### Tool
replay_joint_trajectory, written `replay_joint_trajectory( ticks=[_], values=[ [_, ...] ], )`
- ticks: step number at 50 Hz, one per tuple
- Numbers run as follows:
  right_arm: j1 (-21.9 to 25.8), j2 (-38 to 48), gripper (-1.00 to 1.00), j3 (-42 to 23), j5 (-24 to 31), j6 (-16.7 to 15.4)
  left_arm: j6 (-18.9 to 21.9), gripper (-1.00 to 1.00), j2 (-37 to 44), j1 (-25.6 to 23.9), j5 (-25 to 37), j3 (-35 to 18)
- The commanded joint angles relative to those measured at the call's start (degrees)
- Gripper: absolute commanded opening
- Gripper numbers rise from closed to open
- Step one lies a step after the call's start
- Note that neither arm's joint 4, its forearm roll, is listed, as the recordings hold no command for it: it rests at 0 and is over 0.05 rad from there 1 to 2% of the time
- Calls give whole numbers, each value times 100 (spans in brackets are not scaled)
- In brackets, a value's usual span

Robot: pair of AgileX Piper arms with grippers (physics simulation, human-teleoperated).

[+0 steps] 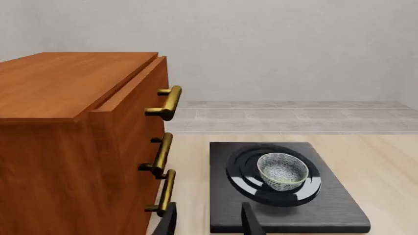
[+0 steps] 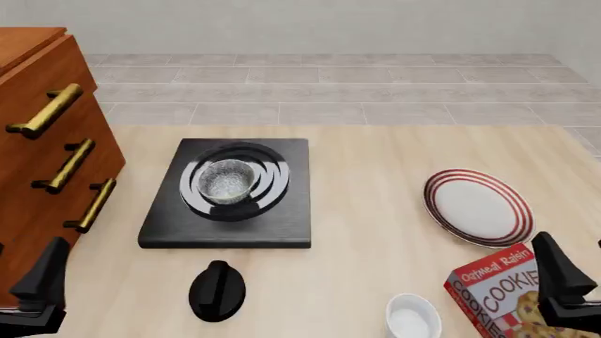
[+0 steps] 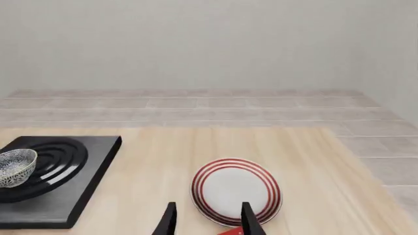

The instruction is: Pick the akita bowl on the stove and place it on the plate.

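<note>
Front view: speckled akita bowl (image 2: 226, 181) sits on glossy ringed stove (image 2: 228, 222).

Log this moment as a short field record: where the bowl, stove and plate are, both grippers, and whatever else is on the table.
akita bowl: upright on the burner of the stove, not yet picked
plate: bare, right of the stove, flat on the table
left gripper: open, holding nothing, low at the near left
right gripper: open, holding nothing, near the plate
other items: black knob, white small bowl, cookie box, wooden drawer cabinet at the left
</note>
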Motion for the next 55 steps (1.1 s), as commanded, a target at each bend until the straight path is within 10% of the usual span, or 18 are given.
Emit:
replay_joint_trajectory(
  ticks=[1,35,55],
  values=[
    [36,-263,100,280,-314,10,0,100,0,0,0,0],
    [224,-206,100,-752,624,-124,0,100,0,0,0,0],
    [907,1858,100,-1421,-313,-127,0,100,0,0,0,0]
  ],
)
